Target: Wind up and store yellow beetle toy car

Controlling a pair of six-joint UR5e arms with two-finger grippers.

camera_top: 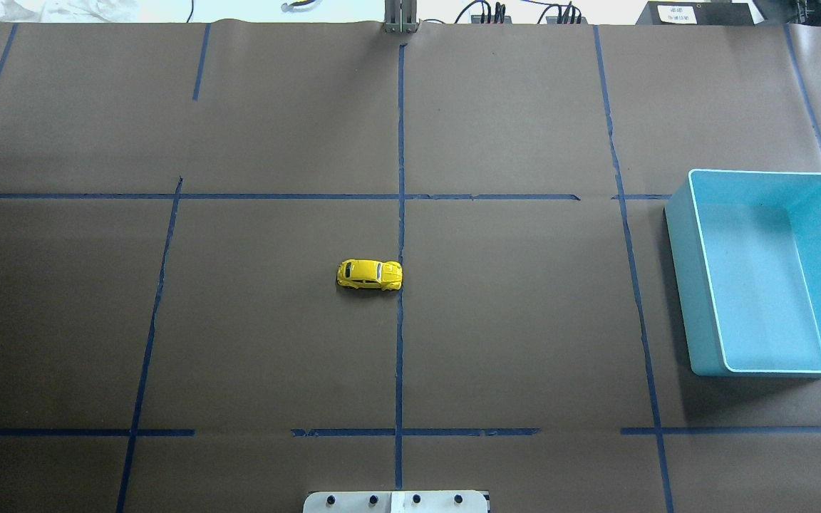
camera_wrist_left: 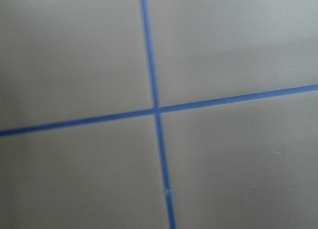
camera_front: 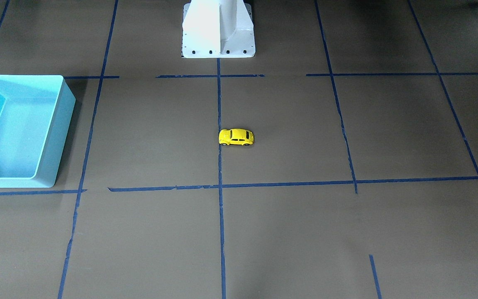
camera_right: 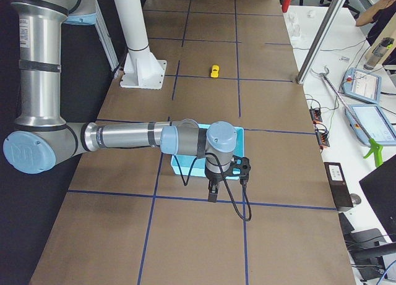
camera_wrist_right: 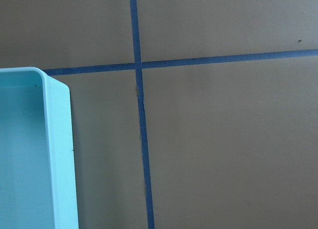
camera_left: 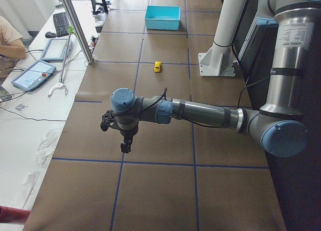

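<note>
The yellow beetle toy car point(camera_front: 236, 137) stands on its wheels alone in the middle of the table, beside the centre tape line point(camera_top: 369, 274). It shows small in the left side view point(camera_left: 157, 66) and the right side view point(camera_right: 215, 70). The turquoise bin point(camera_top: 688, 285) sits empty on the robot's right side point(camera_front: 58, 137). My left gripper point(camera_left: 124, 147) hangs above the table's left end, far from the car. My right gripper point(camera_right: 212, 195) hangs by the bin's outer edge point(camera_wrist_right: 59, 154). I cannot tell whether either gripper is open or shut. Neither shows in the overhead or front views.
The brown table is marked with a blue tape grid point(camera_top: 400, 142). The white robot base point(camera_front: 218, 29) stands at the table's near edge. Tablets and cables lie on the operators' side point(camera_left: 32, 73), where a person's arm point(camera_left: 10, 43) shows. A metal post point(camera_right: 318, 44) stands there.
</note>
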